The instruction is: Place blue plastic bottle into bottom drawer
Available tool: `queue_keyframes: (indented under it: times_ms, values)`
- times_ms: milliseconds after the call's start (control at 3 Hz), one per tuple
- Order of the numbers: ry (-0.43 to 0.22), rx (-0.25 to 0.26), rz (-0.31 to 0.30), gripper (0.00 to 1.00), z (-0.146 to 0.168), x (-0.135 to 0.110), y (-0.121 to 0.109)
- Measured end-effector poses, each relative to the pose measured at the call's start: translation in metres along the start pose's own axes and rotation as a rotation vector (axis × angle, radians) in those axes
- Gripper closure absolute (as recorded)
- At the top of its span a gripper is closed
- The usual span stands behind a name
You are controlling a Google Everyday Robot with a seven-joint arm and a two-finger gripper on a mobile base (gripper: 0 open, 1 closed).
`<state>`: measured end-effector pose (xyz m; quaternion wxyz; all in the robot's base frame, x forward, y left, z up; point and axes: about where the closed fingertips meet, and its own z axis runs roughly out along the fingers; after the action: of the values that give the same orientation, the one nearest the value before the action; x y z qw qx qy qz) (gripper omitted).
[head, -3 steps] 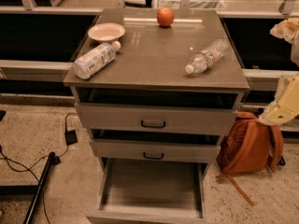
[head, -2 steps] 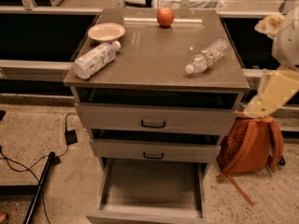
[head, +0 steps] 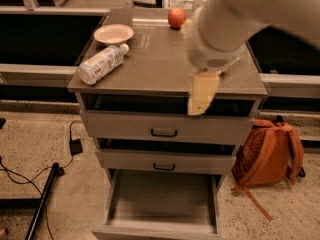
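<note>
Bottom drawer (head: pixel 161 201) open, low front. Gripper (head: pixel 202 93) apparently over the cabinet (head: pixel 150 76) front edge, right of centre; open or closed, cannot tell. Blue plastic bottle (head: pixel 100 64) on its side, well left of it, cap aimed far-right toward plate (head: pixel 113 33).

Blue plastic bottle (head: pixel 101 64) lies sideways; bottom drawer (head: pixel 162 200) open; pincer (head: pixel 201 103) over cabinet (head: pixel 160 59).

Hand (head: pixel 202 95) hovers over cabinet's (head: pixel 150 66) right front; blue plastic bottle (head: pixel 101 64) lies left.
</note>
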<state>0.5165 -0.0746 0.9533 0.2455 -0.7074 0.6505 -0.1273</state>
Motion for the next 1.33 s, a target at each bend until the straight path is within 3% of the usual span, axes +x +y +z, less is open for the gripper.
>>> queue_keyframes:
  times_ms: [667, 1333]
  values:
    - [0.0, -0.006, -0.096, 0.0, 0.009, -0.02, -0.003]
    - [-0.07, -0.1, -0.448, 0.0, 0.072, -0.075, -0.055]
